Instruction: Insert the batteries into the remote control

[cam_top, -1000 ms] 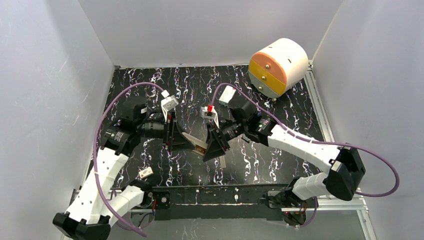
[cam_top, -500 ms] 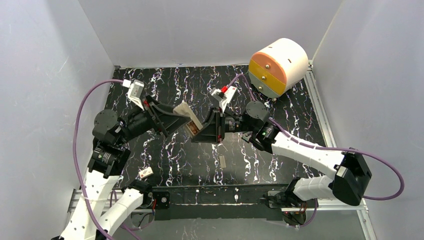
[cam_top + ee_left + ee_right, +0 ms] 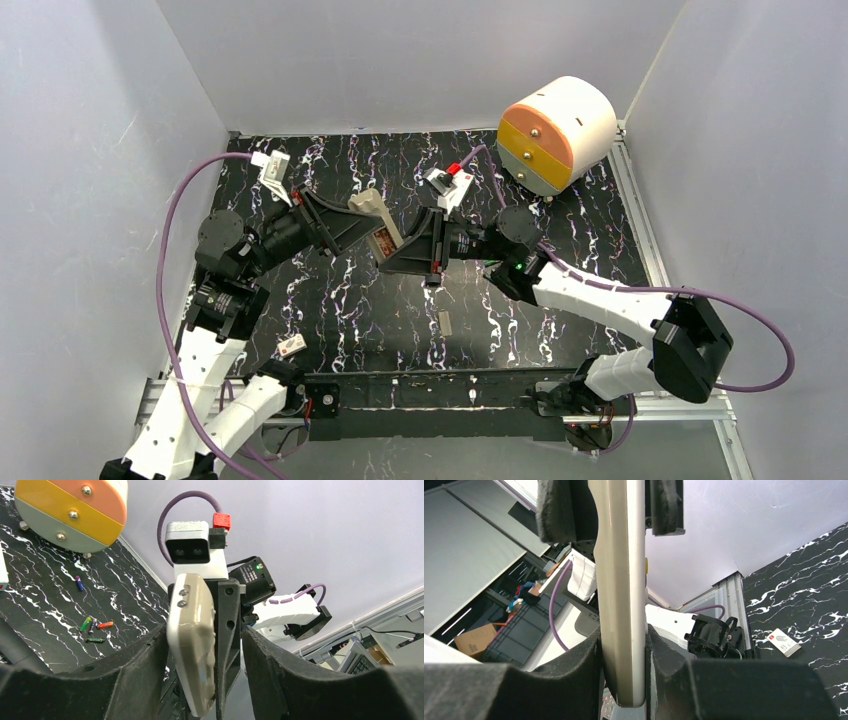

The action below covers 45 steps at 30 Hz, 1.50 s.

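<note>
The remote control (image 3: 368, 208) hangs in the air over the middle of the table, beige back showing, between both grippers. My right gripper (image 3: 402, 250) is shut on its lower end; in the right wrist view both pads press the remote control (image 3: 621, 605) at the gripper (image 3: 624, 647). My left gripper (image 3: 350, 222) straddles the other end. In the left wrist view its left finger (image 3: 145, 655) touches the remote control (image 3: 192, 640), while the other stands slightly off; the gripper (image 3: 205, 647) is open. Several batteries (image 3: 95, 627) lie loose on the table, with one purple battery (image 3: 80, 583) apart.
A round drum with orange, yellow and grey drawer fronts (image 3: 555, 130) stands at the back right. A white box with a red mark (image 3: 292, 346) lies front left. A small grey strip (image 3: 445, 322) lies front centre, behind the long black bar (image 3: 430, 390).
Both arms carried the remote up and toward the back. The left gripper narrowed slightly around the remote's end. The right gripper kept its grip.
</note>
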Each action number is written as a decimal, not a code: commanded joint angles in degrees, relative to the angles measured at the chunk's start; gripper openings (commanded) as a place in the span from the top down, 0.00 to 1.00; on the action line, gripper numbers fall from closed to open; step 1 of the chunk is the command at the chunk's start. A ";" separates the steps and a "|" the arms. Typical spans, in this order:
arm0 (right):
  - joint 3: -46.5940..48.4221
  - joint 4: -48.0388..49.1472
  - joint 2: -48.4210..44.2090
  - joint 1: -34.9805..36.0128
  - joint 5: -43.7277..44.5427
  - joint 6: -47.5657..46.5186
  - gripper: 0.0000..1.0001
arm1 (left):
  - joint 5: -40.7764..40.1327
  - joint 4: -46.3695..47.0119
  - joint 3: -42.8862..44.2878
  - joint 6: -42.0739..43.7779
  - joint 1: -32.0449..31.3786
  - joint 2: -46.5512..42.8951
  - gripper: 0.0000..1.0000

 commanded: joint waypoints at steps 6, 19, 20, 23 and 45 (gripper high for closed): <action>-1.98 7.37 -0.47 0.02 -3.46 1.30 0.99 | -6.59 1.18 -1.22 -2.19 -0.14 -0.32 0.38; -2.01 6.41 0.74 0.02 -1.72 0.35 0.99 | -1.47 1.09 -0.87 -2.08 -0.13 1.03 0.70; -2.12 6.40 0.69 -0.03 -1.39 0.39 0.99 | -1.40 0.87 -0.87 -2.07 -0.08 1.06 0.76; -2.37 6.07 0.70 -0.03 -0.80 0.32 0.99 | -1.43 0.71 -1.04 -2.21 -0.13 1.21 0.98; -0.86 -54.77 -13.55 -9.25 42.69 -24.62 0.23 | -35.89 -26.52 -1.10 10.72 -0.09 -0.91 1.00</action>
